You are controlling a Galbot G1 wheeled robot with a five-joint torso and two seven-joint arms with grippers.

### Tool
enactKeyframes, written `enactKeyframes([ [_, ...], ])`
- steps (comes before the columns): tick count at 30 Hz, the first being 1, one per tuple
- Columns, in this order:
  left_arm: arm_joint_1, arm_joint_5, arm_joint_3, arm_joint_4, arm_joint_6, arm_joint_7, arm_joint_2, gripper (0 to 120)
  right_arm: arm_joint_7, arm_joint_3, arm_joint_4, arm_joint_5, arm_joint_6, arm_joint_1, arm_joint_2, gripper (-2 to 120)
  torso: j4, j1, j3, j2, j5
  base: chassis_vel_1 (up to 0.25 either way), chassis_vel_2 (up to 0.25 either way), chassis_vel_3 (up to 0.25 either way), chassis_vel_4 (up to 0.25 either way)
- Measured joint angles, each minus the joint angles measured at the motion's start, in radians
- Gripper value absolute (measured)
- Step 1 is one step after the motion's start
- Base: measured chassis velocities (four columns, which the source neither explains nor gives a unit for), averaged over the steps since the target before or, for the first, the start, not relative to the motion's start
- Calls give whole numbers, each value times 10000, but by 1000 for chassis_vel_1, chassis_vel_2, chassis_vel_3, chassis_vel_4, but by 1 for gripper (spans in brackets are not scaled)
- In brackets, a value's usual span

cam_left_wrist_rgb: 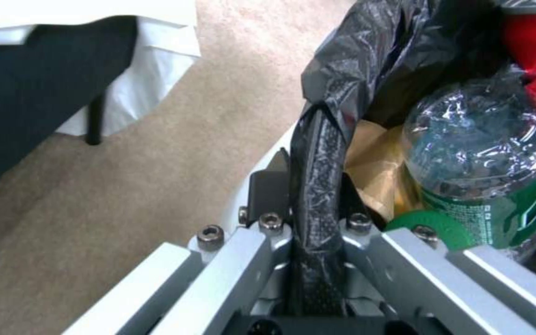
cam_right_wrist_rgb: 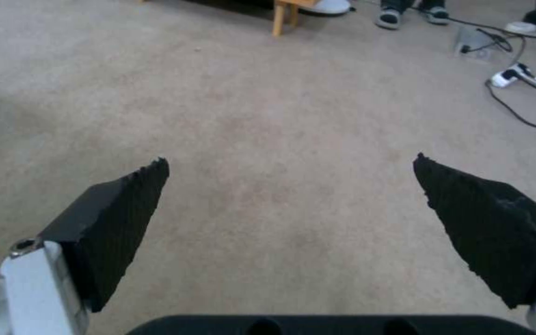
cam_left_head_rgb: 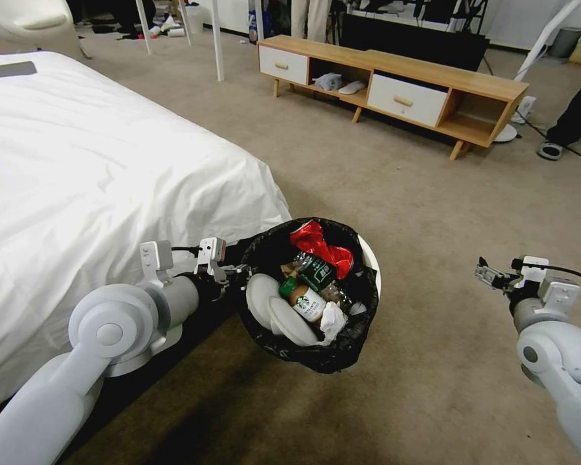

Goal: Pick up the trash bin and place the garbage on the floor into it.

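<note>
My left gripper (cam_left_head_rgb: 239,274) is shut on the rim of the trash bin (cam_left_head_rgb: 371,258), a white bin lined with a black bag, held off the floor (cam_left_head_rgb: 432,213) and tilted toward me beside the bed corner. In the left wrist view the fingers (cam_left_wrist_rgb: 274,181) pinch the bag-covered rim (cam_left_wrist_rgb: 318,153). Garbage lies inside: a crushed red can (cam_left_head_rgb: 319,248), a brown-drink bottle (cam_left_head_rgb: 305,300), a white tissue (cam_left_head_rgb: 332,320), a clear green-labelled bottle (cam_left_wrist_rgb: 479,153) and brown paper (cam_left_wrist_rgb: 377,177). My right gripper (cam_left_head_rgb: 487,271) hangs open at the right, over bare carpet (cam_right_wrist_rgb: 268,116), with nothing between its pads (cam_right_wrist_rgb: 113,218).
A white-sheeted bed (cam_left_head_rgb: 77,181) stands along the left, close to the left arm. A low wooden bench with white drawers (cam_left_head_rgb: 400,77) stands at the back. A person's shoe (cam_left_head_rgb: 552,150) is at the far right. A power strip with cables (cam_right_wrist_rgb: 516,74) lies on the carpet.
</note>
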Motion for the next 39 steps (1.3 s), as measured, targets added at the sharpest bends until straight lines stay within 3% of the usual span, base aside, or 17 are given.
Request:
enactKeyframes([
  [13, 61, 9, -45, -41, -1, -14, -48, 2, 3, 17, 19, 3, -2, -32, -9, 100, -10, 0, 0, 0, 0, -62, -66, -60, -64],
  [18, 92, 9, -61, -46, -1, -21, -66, 2, 2, 18, 40, 2, -3, -32, -7, 100, 8, 0, 0, 0, -1, 0, 0, 0, 0],
  [23, 106, 52, -64, -46, 0, -13, -77, 2, 2, 25, 51, 0, -2, -63, -5, 100, -3, 0, 0, 0, 0, 0, 0, 0, 0],
  [39, 122, 117, -56, -56, 0, -5, -83, 2, 13, 33, 103, 7, -2, -68, -41, 100, -1, 0, 0, 0, 0, -15, -18, -18, -17],
])
